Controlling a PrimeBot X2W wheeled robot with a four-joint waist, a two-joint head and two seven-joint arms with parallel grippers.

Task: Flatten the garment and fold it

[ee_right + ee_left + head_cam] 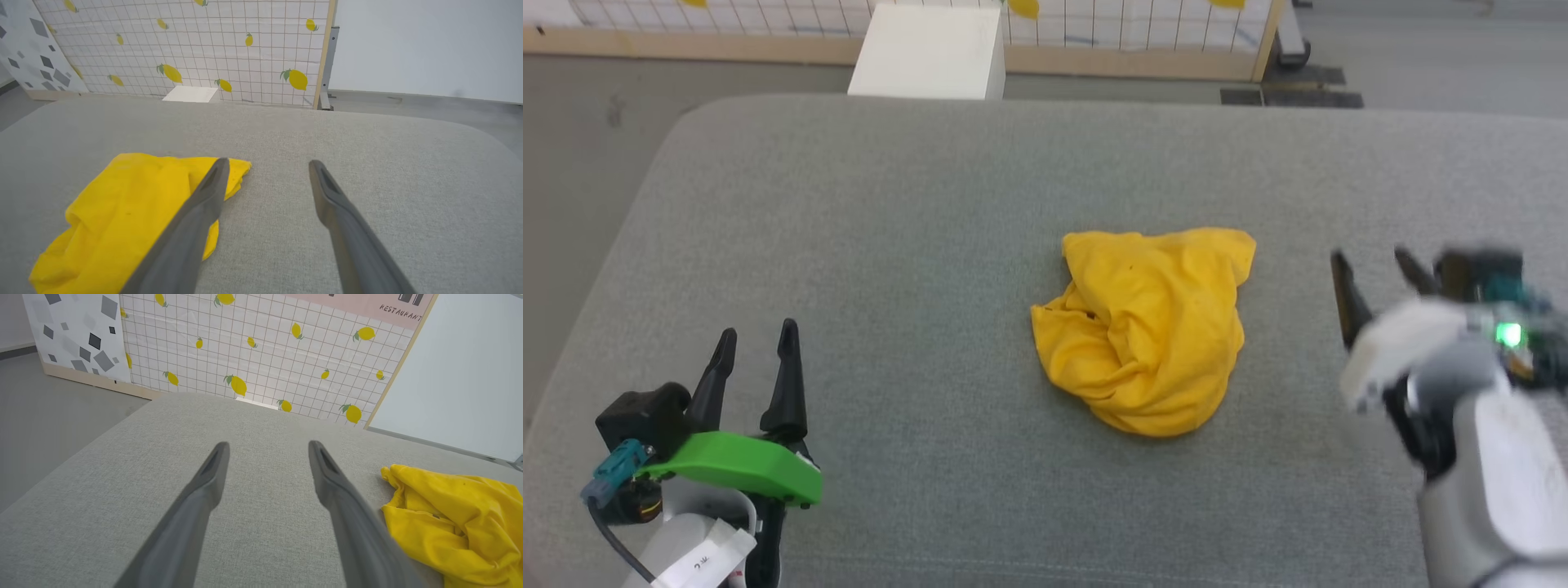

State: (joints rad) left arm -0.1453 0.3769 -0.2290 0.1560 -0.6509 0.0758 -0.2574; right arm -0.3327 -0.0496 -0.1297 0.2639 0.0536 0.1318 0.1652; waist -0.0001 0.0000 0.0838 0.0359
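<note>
The garment (1147, 331) lies bunched at the middle of the grey cushion (890, 204); your left gripper (757, 333) near its front-left corner and right gripper (1372, 260) by its right side both gape wide, empty. Pinch loose outer edges, not heaped folds.

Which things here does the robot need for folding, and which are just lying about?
For the job: crumpled yellow garment; left gripper, open; right gripper, open; grey cushion beneath.
Lying about: white box; lemon-print panel.
</note>
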